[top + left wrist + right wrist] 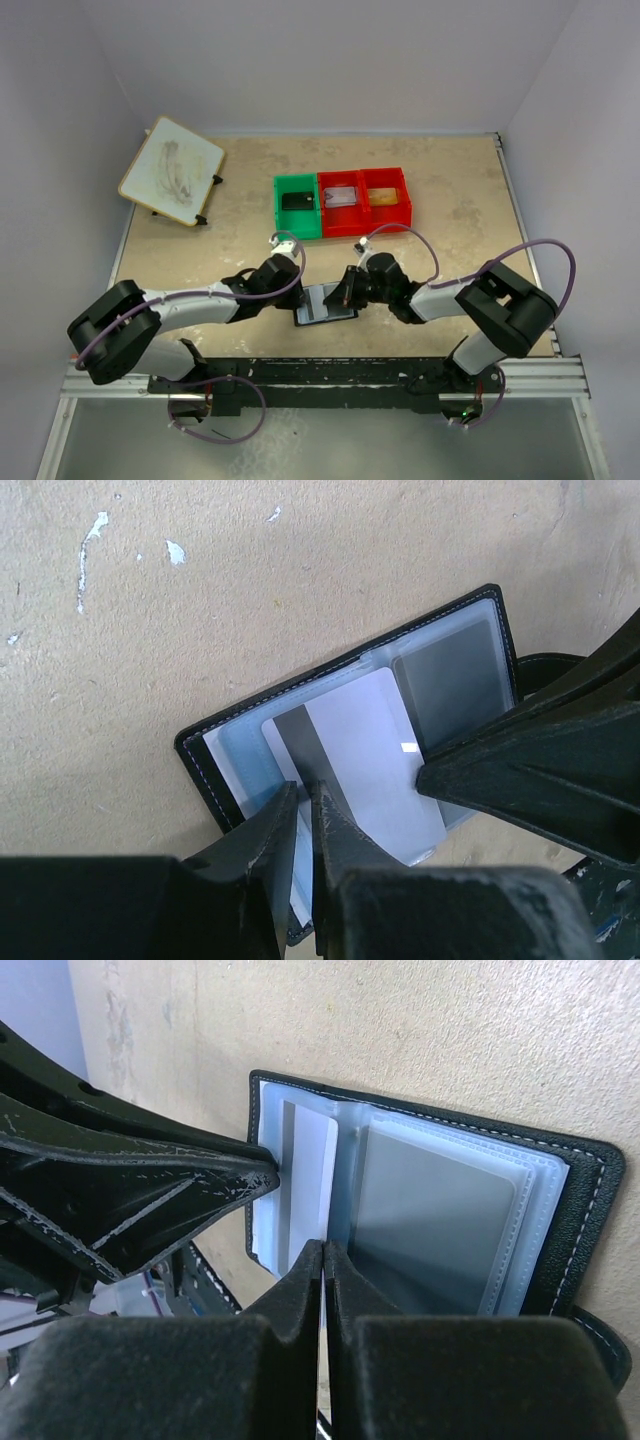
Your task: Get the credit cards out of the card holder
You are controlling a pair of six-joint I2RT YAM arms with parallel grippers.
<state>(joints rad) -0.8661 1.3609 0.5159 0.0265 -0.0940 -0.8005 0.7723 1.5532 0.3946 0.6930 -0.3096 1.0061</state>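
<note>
White striped plastic credit card (370, 770) juts from the open black bifold card holder (585, 1220) on the tan table (250, 580) — likely light, stiff, slick. Right gripper (322, 1250) pinches its free edge; left gripper (303, 798) is slightly open at the holder.

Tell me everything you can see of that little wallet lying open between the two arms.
The card holder lies open and flat on the tan table, black outside with pale stitching, clear bluish sleeves inside. One sleeve holds a grey card; a pale card with a dark stripe sticks partway out. The left pincer is slightly open by the dark stripe; the right pincer is shut on the pale card.
</note>
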